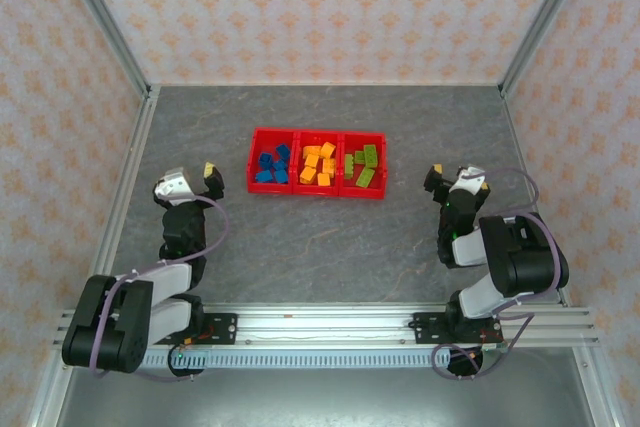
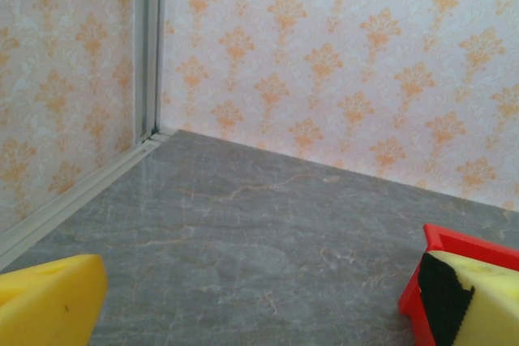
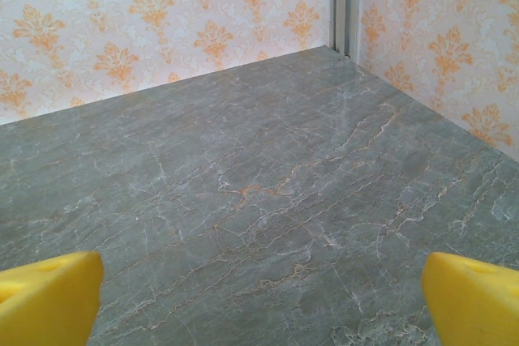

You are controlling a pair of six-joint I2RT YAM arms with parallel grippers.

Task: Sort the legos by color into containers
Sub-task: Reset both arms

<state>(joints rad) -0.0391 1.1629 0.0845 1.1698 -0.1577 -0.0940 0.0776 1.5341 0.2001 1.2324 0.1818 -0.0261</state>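
Red plastic marks where your task's things are: the containers (image 1: 320,132), three bins joined in one row, lie on the grey marbled table (image 1: 330,247) a little beyond its middle, farther out than either arm. All the legos you can see lie inside them. The blue legos (image 1: 271,166) are in the left bin, the orange legos (image 1: 319,164) in the middle bin and the green legos (image 1: 363,167) in the right bin. Each pile lies loose and jumbled, and you cannot count the bricks surely from above.

Your left tool (image 1: 211,179) hangs near the row's near left corner, to its left and apart from it. Its jaws are spread wide and have hold of nothing. In its wrist view the yellow fingers (image 2: 49,301) stand at the two lower corners with bare table between them. A corner of the red row shows just behind the right-hand finger.

Your right tool (image 1: 434,179) hangs to the right of the row, a little farther from it than the left tool is. It is also fully spread and empty. Its fingers (image 3: 474,301) frame bare table that runs out to the far right corner of the walls (image 1: 320,7), which are papered in an orange pattern.

Both arms reach out over the table from their bases on the metal rail (image 1: 330,322) at the near edge.
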